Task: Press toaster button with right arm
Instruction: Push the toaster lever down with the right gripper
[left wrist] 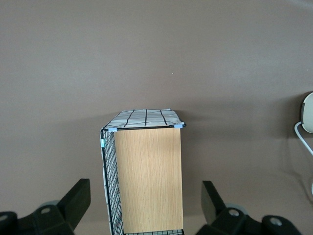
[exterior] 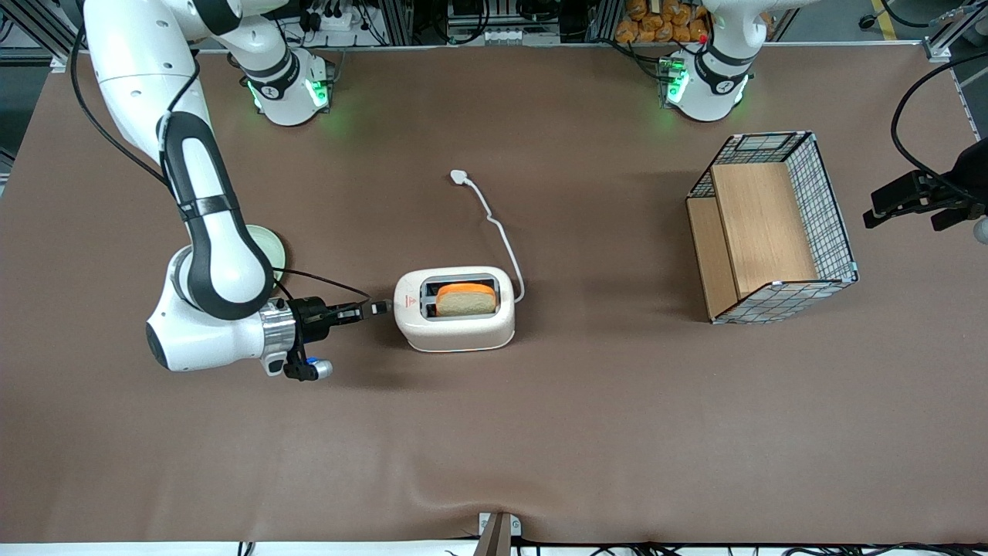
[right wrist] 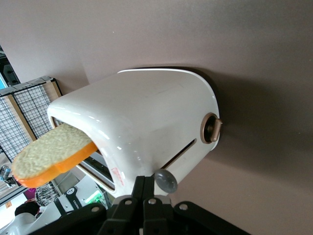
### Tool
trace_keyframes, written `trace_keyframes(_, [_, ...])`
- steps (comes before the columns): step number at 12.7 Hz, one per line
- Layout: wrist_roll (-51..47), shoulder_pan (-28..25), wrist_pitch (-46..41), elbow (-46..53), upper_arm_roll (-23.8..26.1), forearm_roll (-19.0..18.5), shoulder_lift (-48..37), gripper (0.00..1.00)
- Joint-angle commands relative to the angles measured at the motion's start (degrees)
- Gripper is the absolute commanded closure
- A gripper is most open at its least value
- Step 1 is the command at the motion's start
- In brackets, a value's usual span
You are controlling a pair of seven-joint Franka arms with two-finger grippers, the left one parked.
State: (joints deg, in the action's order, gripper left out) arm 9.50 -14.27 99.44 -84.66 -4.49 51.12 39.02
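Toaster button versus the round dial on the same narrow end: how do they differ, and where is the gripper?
The toaster button is a plain grey ball; the dial is a disc with a bronze ring. The button sticks out from a slot in the toaster; the dial's grip sticks out from the wall. The gripper, fingers shut, is right at the button; the dial is untouched. Both are small, round and on the end facing the right arm.
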Motion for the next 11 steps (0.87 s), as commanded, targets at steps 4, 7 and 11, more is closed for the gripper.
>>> trace_keyframes(4, [2.80,-0.32,0.23,-1.29,-0.25,1.26,0.89,1.00])
trace_keyframes(7, [6.48,-0.23,0.93,-3.05,-0.25,1.61,0.89,1.00])
trace_keyframes(11, [7.72,-0.32,2.16,-3.84,-0.25,1.70,0.97,1.00])
